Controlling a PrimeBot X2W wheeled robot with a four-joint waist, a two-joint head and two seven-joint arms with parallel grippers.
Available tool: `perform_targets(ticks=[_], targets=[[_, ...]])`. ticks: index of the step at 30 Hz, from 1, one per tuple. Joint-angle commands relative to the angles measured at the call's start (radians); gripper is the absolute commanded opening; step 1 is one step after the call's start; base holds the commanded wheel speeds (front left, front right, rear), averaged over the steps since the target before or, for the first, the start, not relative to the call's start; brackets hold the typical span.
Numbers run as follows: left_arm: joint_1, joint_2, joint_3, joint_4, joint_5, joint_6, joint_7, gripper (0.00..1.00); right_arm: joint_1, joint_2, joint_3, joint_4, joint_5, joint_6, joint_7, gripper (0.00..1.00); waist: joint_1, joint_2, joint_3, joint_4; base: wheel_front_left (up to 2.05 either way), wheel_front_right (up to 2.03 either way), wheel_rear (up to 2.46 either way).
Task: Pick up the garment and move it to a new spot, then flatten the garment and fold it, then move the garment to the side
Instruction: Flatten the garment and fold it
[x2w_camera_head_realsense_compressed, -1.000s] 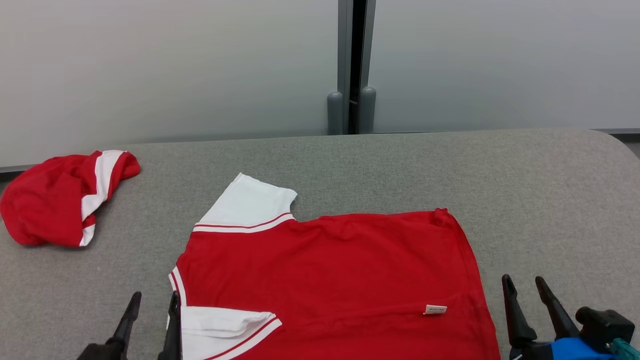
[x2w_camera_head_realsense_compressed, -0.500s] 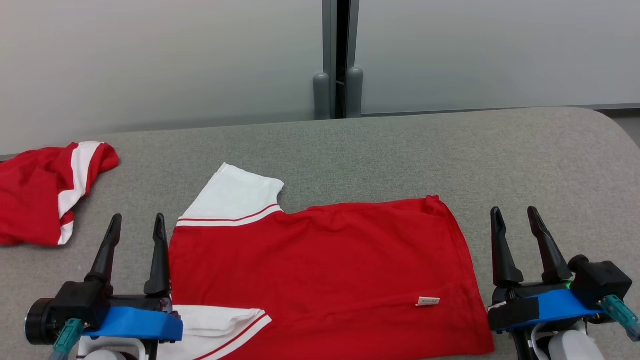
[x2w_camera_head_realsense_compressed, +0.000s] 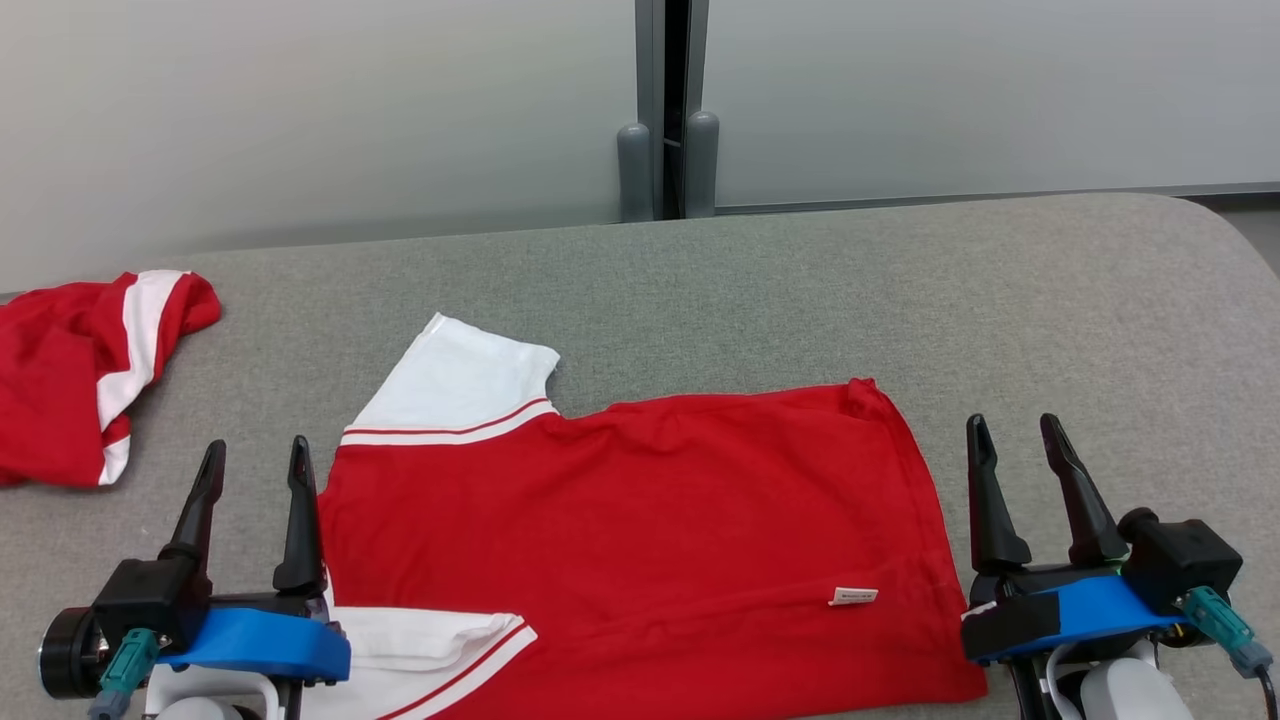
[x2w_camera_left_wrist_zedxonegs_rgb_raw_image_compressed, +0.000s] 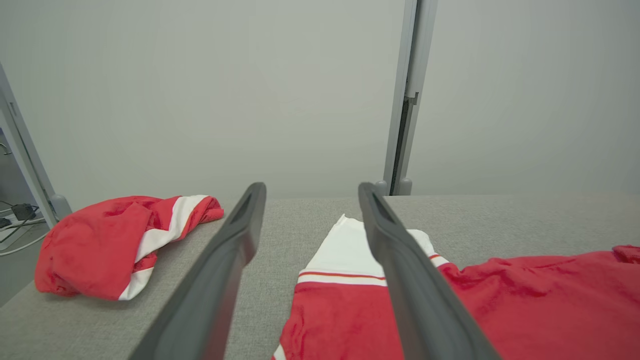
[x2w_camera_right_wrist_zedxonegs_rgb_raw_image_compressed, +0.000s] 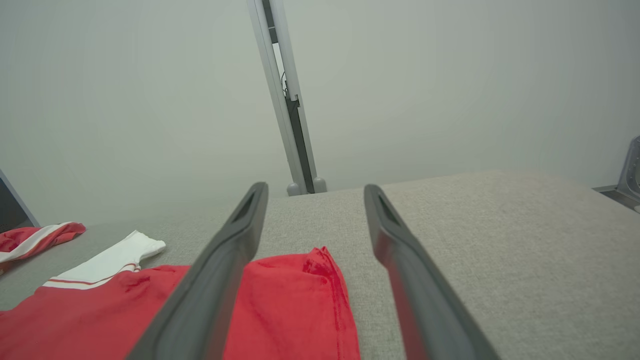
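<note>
A red garment (x2w_camera_head_realsense_compressed: 640, 530) with white sleeves lies spread flat on the grey table (x2w_camera_head_realsense_compressed: 800, 290), its far sleeve (x2w_camera_head_realsense_compressed: 455, 385) pointing away and a small white label (x2w_camera_head_realsense_compressed: 853, 597) near its right hem. My left gripper (x2w_camera_head_realsense_compressed: 255, 460) stands open just left of the garment's edge, nothing between its fingers. My right gripper (x2w_camera_head_realsense_compressed: 1015, 432) stands open just right of the hem, also holding nothing. The left wrist view shows the garment (x2w_camera_left_wrist_zedxonegs_rgb_raw_image_compressed: 500, 310) and white sleeve behind the right finger (x2w_camera_left_wrist_zedxonegs_rgb_raw_image_compressed: 400, 265). In the right wrist view the garment's corner (x2w_camera_right_wrist_zedxonegs_rgb_raw_image_compressed: 310, 295) lies between the fingers.
A second red and white garment (x2w_camera_head_realsense_compressed: 70, 385) lies crumpled at the table's left edge, also seen in the left wrist view as a heap (x2w_camera_left_wrist_zedxonegs_rgb_raw_image_compressed: 110, 245). A pale wall with a grey post (x2w_camera_head_realsense_compressed: 662, 110) stands behind the table. The table's right corner is rounded.
The head camera has tilted down, so the scene has slid up and left. Both grippers have risen further into view beside the garment, still open. The garment lies unchanged.
</note>
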Motion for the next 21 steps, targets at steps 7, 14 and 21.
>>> perform_targets(ticks=[7, 14, 21], targets=[[-0.083, 0.029, -0.004, 0.04, 0.016, -0.017, -0.003, 1.0, -0.061, -0.023, 0.006, 0.043, -0.02, 0.0, -0.004, 1.0, -0.0001, -0.0001, 0.031, 0.001, 0.0, 0.0, 0.0], [-0.293, 0.103, -0.067, 0.157, 0.019, -0.034, -0.003, 1.0, -0.195, -0.081, 0.055, 0.154, -0.011, 0.0, -0.003, 1.0, -0.0001, -0.0001, 0.093, -0.017, 0.0, 0.0, 0.0], [-0.527, 0.179, -0.188, 0.335, -0.023, -0.04, 0.013, 1.0, -0.344, -0.112, 0.122, 0.23, 0.022, 0.0, -0.003, 1.0, -0.0001, -0.0001, 0.186, -0.059, 0.0, 0.0, 0.0]])
